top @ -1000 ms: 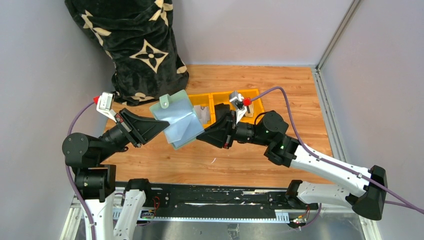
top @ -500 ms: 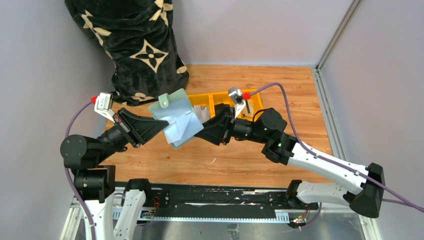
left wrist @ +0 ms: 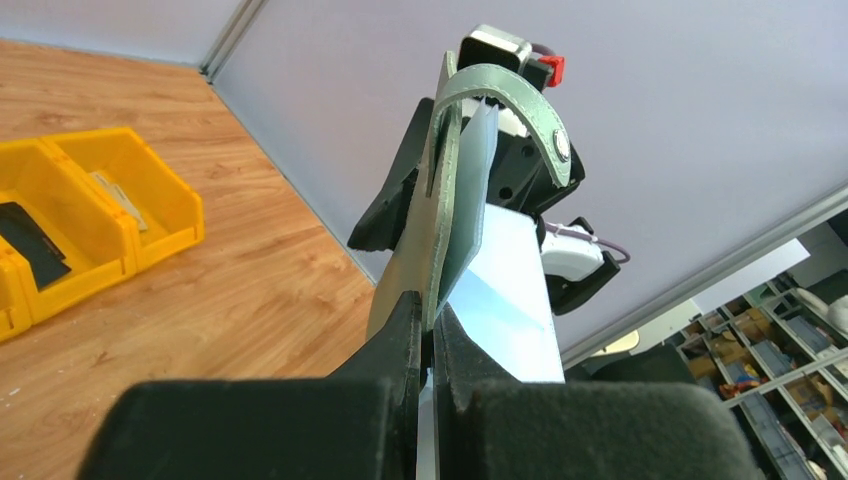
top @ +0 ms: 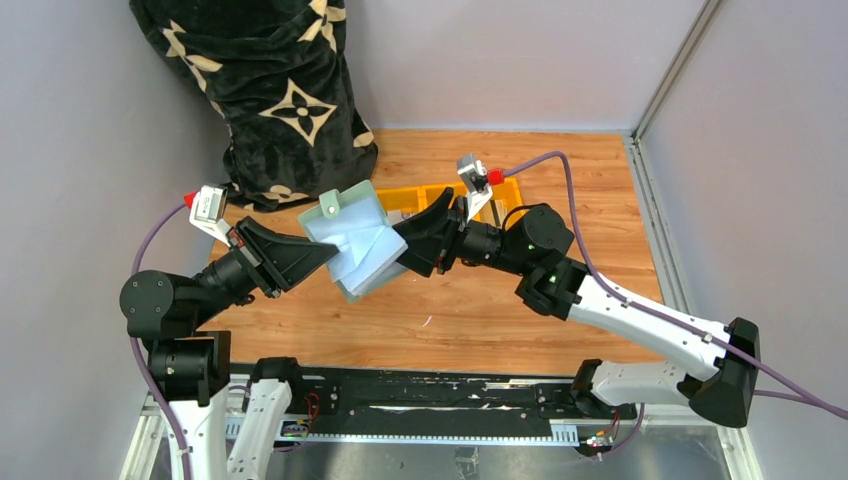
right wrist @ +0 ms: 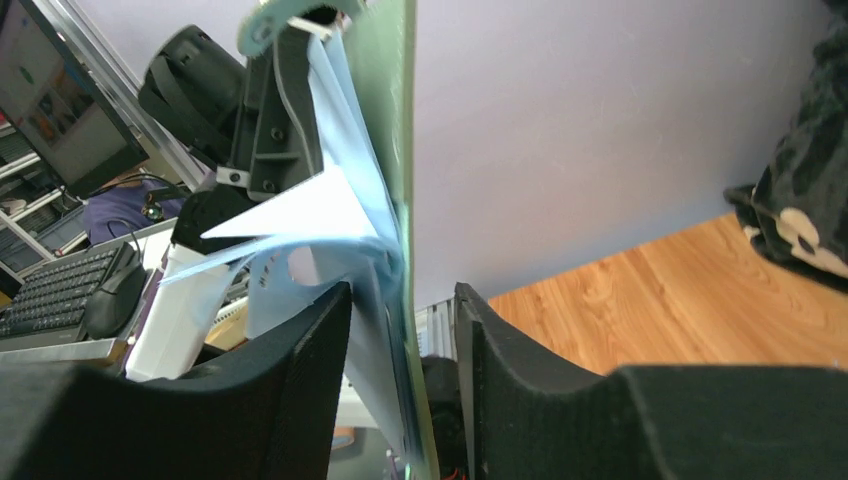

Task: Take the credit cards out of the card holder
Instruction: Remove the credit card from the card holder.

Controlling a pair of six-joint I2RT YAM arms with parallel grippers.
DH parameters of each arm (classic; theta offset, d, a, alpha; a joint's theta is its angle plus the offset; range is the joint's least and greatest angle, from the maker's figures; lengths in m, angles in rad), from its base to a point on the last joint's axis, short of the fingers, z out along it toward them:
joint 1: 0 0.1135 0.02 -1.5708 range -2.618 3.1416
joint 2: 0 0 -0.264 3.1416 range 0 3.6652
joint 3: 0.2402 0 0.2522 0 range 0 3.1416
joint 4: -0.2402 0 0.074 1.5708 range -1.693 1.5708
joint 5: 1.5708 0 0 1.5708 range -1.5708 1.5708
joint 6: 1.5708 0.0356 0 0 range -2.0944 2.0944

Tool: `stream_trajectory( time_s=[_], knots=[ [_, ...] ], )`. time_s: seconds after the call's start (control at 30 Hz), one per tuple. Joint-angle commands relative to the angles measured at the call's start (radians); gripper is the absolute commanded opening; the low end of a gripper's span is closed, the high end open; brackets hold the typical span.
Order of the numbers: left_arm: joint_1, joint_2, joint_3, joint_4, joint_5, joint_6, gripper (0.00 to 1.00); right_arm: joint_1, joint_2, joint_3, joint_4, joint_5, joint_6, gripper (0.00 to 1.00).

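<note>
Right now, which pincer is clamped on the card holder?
The left pincer: its jaws pinch the green card holder; the right pincer only straddles it, jaws apart.

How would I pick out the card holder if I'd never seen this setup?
Find the wooden table, then the yellow tray at its back. Just in front, the left gripper holds up the card holder: an opened sage-green wallet with pale blue sleeves and a snap tab, the only green thing there.
</note>
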Motion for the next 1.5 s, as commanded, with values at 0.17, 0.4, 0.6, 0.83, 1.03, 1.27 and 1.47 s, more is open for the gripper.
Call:
stream_trajectory(
  time_s=[0.17,0.4,0.6,0.83,1.03,1.27,1.47],
  knots=[
    [-0.002,0.001,0.010,0.028,0.069,-0.023,0.00,0.007,0.047,0.076,0.112,-0.035,0.021,0.41],
    [-0.001,-0.005,-0.022,0.034,0.074,-0.017,0.00,0.007,0.067,0.060,0.214,-0.062,0.109,0.46],
    [-0.002,-0.007,-0.031,0.018,0.076,0.010,0.04,0.007,0.121,0.065,0.324,-0.106,0.234,0.35],
    [0.000,0.039,0.060,-0.069,0.133,0.143,0.73,0.006,0.090,0.038,0.265,-0.073,0.244,0.11],
    [-0.001,0.057,0.174,-0.210,0.153,0.294,0.82,0.003,0.060,0.014,0.220,-0.058,0.226,0.06],
    [0.000,-0.025,0.114,-0.037,0.186,0.207,0.89,-0.004,0.060,0.041,0.168,-0.067,0.230,0.03],
    [-0.001,-0.078,0.116,-0.253,-0.004,0.489,0.72,0.005,0.100,0.076,0.205,-0.117,0.274,0.00]
  ],
)
